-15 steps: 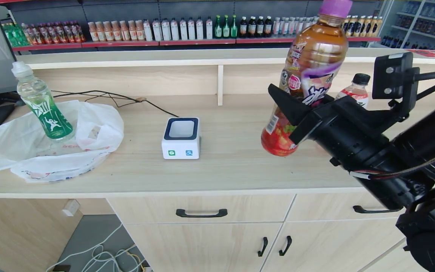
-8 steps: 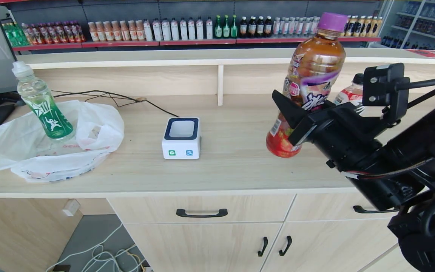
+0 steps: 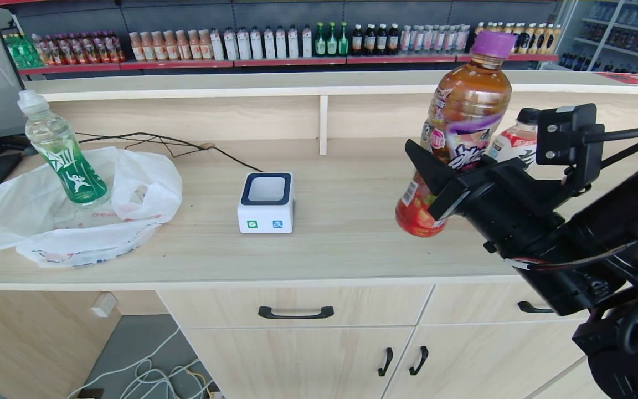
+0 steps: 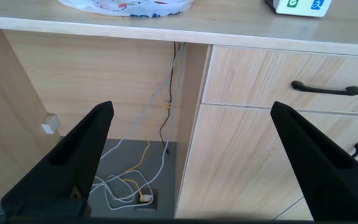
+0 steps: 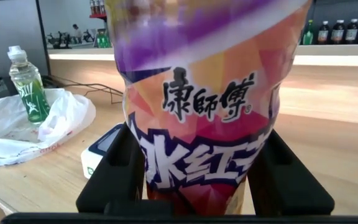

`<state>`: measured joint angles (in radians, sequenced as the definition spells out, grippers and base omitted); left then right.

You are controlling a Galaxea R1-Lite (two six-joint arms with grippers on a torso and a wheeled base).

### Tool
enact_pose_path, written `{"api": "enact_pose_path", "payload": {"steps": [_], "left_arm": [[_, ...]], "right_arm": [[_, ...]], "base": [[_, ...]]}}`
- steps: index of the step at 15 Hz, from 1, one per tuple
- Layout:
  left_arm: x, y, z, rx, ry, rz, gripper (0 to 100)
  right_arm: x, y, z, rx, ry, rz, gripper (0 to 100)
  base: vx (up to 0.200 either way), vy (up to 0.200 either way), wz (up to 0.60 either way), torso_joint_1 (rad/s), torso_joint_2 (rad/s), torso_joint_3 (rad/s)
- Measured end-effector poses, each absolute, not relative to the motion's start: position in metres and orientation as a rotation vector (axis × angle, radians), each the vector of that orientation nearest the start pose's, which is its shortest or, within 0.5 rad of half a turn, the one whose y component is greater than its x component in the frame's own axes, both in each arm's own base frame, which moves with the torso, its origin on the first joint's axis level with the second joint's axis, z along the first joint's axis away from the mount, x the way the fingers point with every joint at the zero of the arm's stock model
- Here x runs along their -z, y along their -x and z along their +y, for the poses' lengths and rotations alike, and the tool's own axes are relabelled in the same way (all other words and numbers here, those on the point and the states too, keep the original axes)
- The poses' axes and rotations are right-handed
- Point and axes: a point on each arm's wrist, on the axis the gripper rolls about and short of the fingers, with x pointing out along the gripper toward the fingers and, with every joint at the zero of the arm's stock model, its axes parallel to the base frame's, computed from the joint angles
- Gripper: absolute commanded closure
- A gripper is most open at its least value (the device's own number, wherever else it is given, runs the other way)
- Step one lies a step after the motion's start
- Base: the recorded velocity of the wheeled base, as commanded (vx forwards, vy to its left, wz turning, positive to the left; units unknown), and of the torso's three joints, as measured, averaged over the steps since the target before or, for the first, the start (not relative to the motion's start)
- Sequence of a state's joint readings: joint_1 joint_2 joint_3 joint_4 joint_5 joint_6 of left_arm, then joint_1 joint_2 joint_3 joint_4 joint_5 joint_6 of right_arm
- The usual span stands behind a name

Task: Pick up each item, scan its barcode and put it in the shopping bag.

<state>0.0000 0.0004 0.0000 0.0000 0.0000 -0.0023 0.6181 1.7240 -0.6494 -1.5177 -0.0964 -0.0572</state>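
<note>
Pale wood-grain laminate forms the counter (image 3: 352, 249), which carries everything. A crumpled white plastic shopping bag (image 3: 14, 216) with faint red print lies slumped on the counter's left end. The right gripper (image 3: 452, 172), matte black and angular, is clamped around the waist of a tall tea bottle (image 3: 466, 111), one finger on each side of the label. The bottle leans slightly, well to the right of the scanner (image 3: 266, 202) and far from the bag. Its plastic is clear amber at the shoulder, with a purple cap and a glossy wrap in purple, orange and red bearing large white characters. A white barcode strip (image 3: 409, 191) shows low on the side facing the scanner.

The left gripper (image 4: 188, 165) hangs low in front of the cupboard doors, its two black wedge fingers spread wide with nothing between them.

A clear bottle (image 3: 64, 152) with a green label and white sports cap stands tilted on the bag. The scanner is a small white cube with a dark-framed window on top and two little square icons on its front. A small black-capped bottle (image 3: 513, 141) with a red-and-white label stands just behind the held one.
</note>
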Motion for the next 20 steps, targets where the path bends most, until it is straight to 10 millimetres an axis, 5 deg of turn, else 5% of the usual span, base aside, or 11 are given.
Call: {"api": "enact_pose_path", "payload": {"steps": [16,20], "left_arm": [[-0.075,0.023,0.000,0.000,0.003,0.000,0],[-0.075,0.023,0.000,0.001,0.001,0.000,0]], "right_arm": [[-0.229,-0.247,0.150,-0.441,-0.105,-0.465,100],[-0.233,-0.254,0.141,-0.400,-0.116,-0.482,100]], "base": [[0.000,0.200,0.00,0.003,0.00,0.001],[0.000,0.000,0.00,0.000,0.00,0.000]]}}
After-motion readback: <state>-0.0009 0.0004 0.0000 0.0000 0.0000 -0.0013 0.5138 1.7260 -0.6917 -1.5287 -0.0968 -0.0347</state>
